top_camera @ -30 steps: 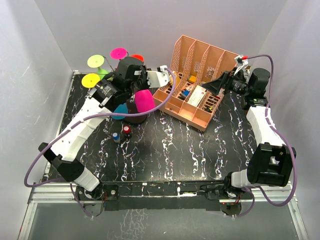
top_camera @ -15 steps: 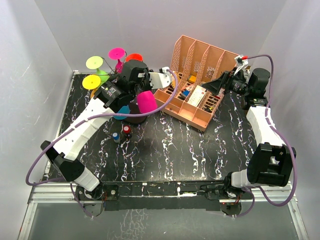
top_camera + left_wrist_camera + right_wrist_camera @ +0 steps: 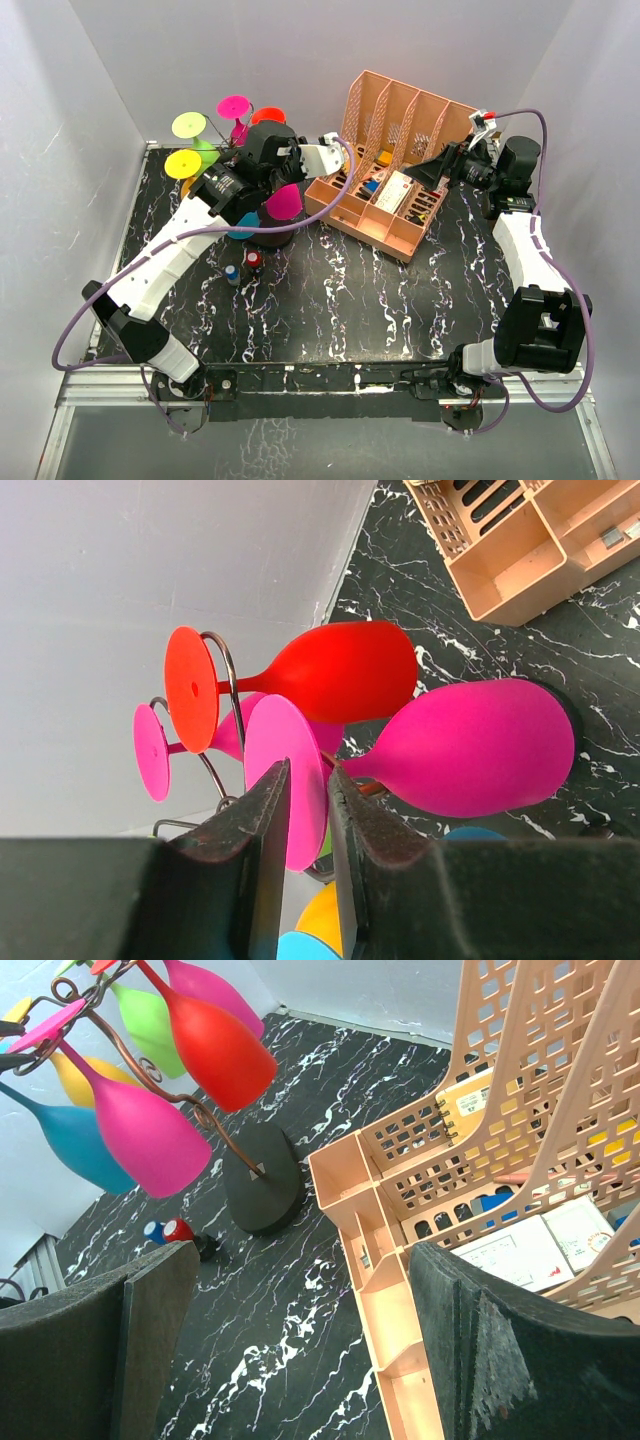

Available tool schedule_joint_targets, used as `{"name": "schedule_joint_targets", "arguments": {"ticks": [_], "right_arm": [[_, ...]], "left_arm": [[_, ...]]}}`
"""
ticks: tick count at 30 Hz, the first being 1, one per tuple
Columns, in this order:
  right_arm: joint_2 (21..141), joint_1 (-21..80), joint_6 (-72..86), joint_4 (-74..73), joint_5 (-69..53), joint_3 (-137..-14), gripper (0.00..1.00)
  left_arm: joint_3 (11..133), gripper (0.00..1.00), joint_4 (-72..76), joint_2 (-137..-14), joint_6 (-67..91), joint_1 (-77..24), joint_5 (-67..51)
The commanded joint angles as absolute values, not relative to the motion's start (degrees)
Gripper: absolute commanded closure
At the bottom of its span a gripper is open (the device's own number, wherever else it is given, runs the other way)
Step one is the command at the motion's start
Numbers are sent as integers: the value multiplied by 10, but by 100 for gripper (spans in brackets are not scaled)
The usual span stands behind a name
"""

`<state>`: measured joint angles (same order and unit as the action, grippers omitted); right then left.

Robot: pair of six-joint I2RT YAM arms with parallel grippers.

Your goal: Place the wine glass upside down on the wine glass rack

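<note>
A magenta wine glass (image 3: 470, 745) hangs bowl-down from the wine glass rack (image 3: 262, 1178), a dark wire tree on a black oval base. Its round foot (image 3: 285, 780) lies between the jaws of my left gripper (image 3: 308, 770). Those jaws stand slightly apart, one on each side of the foot. From above, the left gripper (image 3: 257, 178) sits over the rack top with the magenta bowl (image 3: 283, 203) below it. My right gripper (image 3: 300, 1260) is wide open and holds nothing, hovering by the peach organiser.
Red (image 3: 340, 670), pink (image 3: 150, 750), green (image 3: 150, 1025), yellow (image 3: 85, 1080) and teal (image 3: 70, 1145) glasses hang on the same rack. A peach file organiser (image 3: 395, 160) stands to the right. Small red and blue items (image 3: 245, 265) lie near the rack base.
The left gripper's jaws have parted slightly around the magenta foot. The magenta bowl has swung slightly towards the rack. The right arm has not moved.
</note>
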<state>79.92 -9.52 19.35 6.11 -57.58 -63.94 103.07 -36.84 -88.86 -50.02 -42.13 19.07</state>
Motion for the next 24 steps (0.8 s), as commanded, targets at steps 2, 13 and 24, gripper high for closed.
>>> {"name": "schedule_joint_targets", "arguments": {"ticks": [2,13,24], "right_arm": [[797,-99,184,90,-577,-642,4],[798,-99,184,89,-575,-641,4],[799,-99,184,89,-576,-641,4]], "left_arm": [[1028,77,-357,-876,-482,-424,181],[1036,66,-349,-876,-459,-424,170],[1046,44,-348,-876,-426,-424,153]]}}
